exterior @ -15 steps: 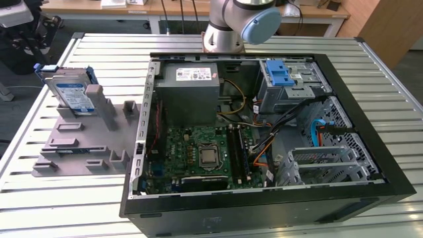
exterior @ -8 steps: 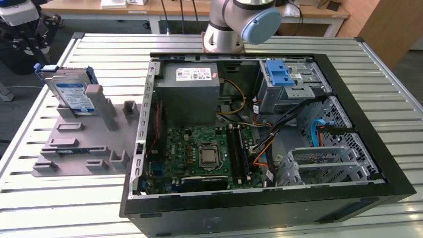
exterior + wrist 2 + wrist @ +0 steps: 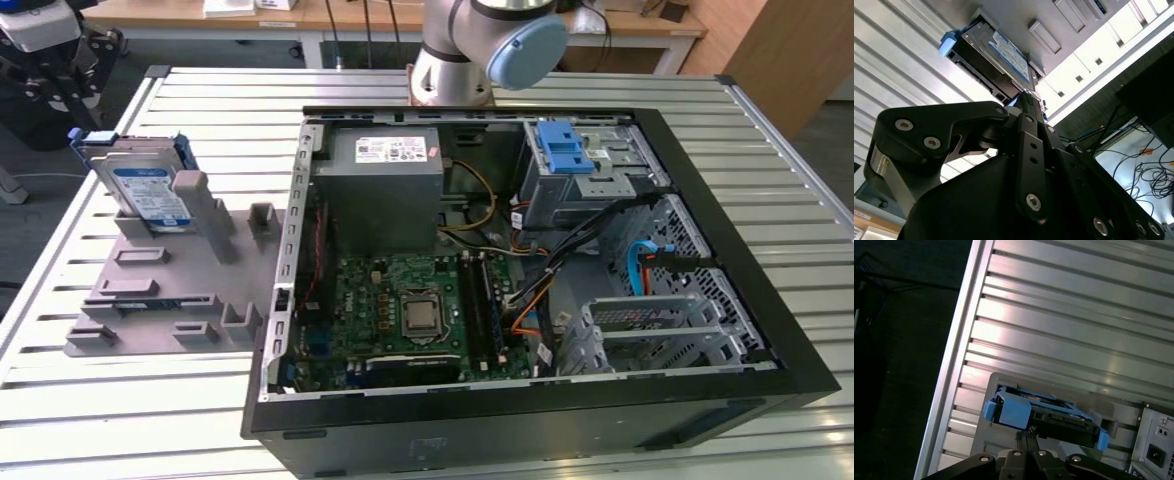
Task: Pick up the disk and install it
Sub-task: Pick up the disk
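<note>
The disk, a silver drive with a white-and-blue label in a blue carrier, stands on edge in a slot of the grey holder at the exterior view's left. Both wrist views look down on the disk from above. My gripper hovers over it, apart from it, with its black fingers closed together on nothing. The arm's base stands behind the computer case.
The open computer case lies on the slatted metal table, right of the holder. Inside it are a grey power supply box, a motherboard and a drive bay with a blue latch.
</note>
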You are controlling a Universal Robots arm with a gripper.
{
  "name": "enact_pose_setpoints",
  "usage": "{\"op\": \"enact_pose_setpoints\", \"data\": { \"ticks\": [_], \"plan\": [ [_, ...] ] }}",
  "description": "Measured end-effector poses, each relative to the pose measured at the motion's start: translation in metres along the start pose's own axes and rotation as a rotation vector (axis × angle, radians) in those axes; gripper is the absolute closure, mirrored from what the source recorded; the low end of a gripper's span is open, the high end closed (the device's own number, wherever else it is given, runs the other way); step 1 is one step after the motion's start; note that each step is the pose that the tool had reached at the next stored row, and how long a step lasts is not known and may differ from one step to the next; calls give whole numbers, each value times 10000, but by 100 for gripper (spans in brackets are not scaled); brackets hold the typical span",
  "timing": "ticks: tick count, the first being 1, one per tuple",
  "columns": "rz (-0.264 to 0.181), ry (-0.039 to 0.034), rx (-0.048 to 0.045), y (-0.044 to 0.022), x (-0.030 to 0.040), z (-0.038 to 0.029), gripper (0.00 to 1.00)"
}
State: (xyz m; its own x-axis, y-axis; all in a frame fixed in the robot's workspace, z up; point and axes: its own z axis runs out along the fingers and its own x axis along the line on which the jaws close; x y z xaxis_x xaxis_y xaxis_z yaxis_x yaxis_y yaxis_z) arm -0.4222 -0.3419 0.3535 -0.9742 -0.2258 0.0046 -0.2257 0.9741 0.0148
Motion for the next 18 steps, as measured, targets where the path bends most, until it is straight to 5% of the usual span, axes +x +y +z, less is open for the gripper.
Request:
{"op": "enact_pose_setpoints", "data": {
  "ticks": [9, 18],
  "plan": [
    [-113, 1, 0, 0, 0, 0, 89],
    [-1071, 15, 5, 0, 0, 0, 89]
  ]
}}
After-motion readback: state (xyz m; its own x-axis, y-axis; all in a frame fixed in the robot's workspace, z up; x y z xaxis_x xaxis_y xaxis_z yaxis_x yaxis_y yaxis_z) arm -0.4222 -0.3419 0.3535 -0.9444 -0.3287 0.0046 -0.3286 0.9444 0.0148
